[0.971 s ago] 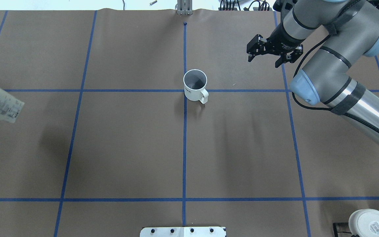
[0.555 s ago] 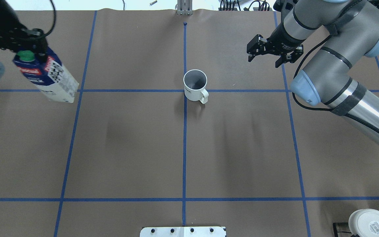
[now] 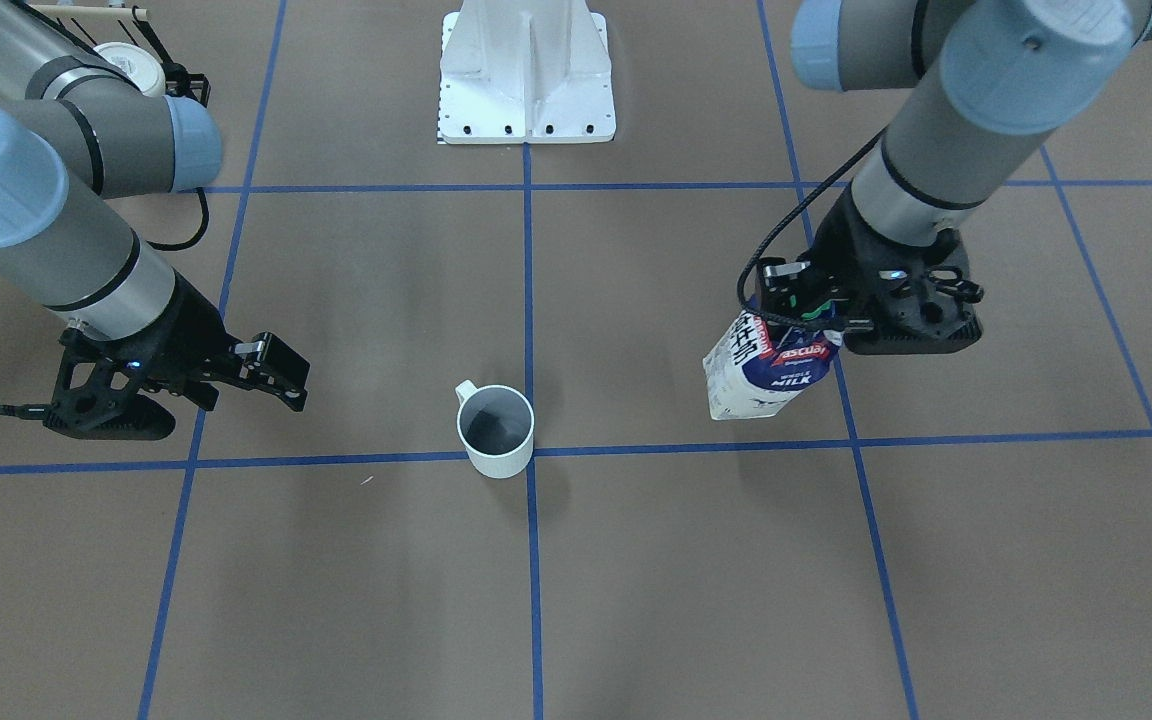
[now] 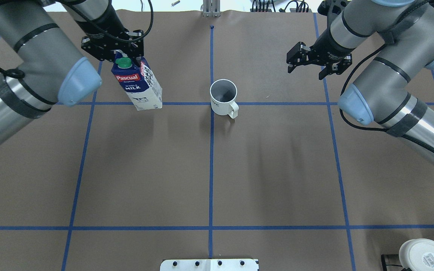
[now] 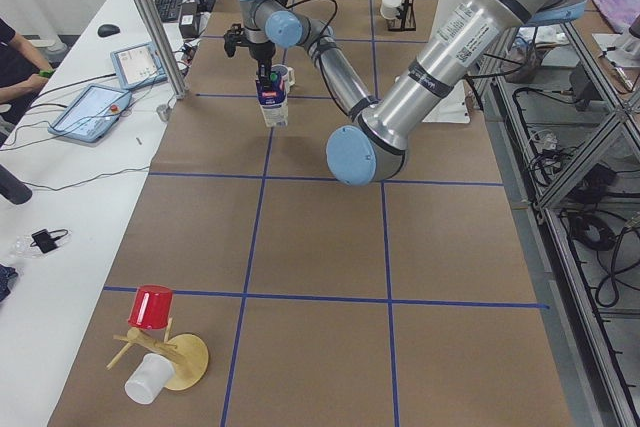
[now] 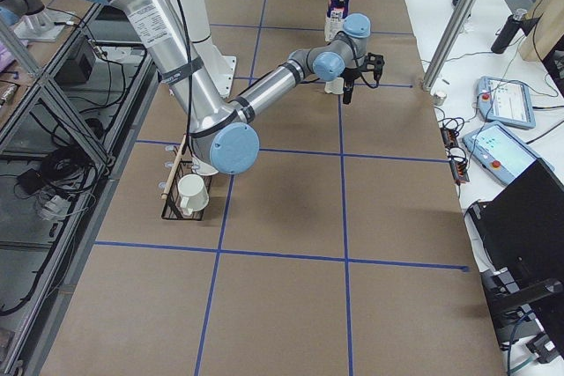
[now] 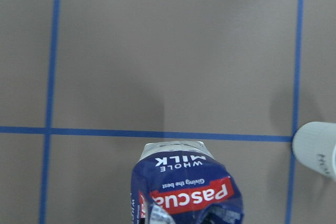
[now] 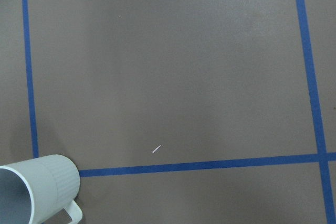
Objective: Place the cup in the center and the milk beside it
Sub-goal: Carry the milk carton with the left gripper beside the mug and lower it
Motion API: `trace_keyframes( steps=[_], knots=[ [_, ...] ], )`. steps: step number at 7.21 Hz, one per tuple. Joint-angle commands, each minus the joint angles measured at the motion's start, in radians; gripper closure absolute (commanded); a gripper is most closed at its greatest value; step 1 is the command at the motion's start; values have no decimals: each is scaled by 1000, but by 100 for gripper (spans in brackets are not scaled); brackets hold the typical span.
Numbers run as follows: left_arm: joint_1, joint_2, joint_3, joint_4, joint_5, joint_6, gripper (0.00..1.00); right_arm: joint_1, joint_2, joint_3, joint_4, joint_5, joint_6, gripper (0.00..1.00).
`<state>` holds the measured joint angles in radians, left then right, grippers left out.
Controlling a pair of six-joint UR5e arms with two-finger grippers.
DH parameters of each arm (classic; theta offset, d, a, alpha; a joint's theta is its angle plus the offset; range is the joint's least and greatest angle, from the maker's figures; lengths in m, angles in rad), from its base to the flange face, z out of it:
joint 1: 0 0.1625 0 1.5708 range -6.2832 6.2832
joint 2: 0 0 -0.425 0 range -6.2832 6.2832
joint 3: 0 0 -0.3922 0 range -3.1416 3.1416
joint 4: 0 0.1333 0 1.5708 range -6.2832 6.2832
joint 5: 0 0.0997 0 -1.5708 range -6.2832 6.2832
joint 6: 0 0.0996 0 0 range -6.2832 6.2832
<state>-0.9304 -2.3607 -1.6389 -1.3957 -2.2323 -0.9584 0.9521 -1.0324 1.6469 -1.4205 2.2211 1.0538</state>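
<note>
The cup (image 4: 223, 97) stands upright on the crossing of blue tape lines at the table's middle, handle toward the robot; it also shows in the front view (image 3: 496, 428). My left gripper (image 4: 123, 60) is shut on the milk (image 4: 138, 84) at its green-capped top. It holds the carton tilted, off the table to the cup's left, about one carton length from it. The milk also shows in the front view (image 3: 771, 365) and the left wrist view (image 7: 186, 192). My right gripper (image 4: 304, 71) is open and empty, right of and beyond the cup.
A wider white cup with a labelled base (image 4: 425, 256) sits at the near right corner. The robot's white base plate (image 4: 209, 264) is at the near edge. A wooden mug stand with a red cup (image 5: 152, 307) is at the table's left end.
My left arm has carried the milk in from the left edge rightward toward the cup. The right gripper has stayed about where it was. The cup has not moved.
</note>
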Motion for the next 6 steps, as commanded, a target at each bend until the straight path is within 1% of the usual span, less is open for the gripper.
trace_keyframes(
  steps=[1, 2, 3, 6],
  knots=[
    [104, -100, 111, -96, 104, -128, 100, -1, -3, 2, 0, -1, 0, 0],
    [136, -130, 172, -153, 133, -169, 100, -1, -3, 2, 0, 0, 0, 0],
    [139, -153, 209, -164, 137, -175, 100, -1, -6, 4, 0, 0, 0, 0],
    [148, -166, 229, -166, 138, -181, 100, -1, -6, 4, 0, 0, 0, 0]
  ],
)
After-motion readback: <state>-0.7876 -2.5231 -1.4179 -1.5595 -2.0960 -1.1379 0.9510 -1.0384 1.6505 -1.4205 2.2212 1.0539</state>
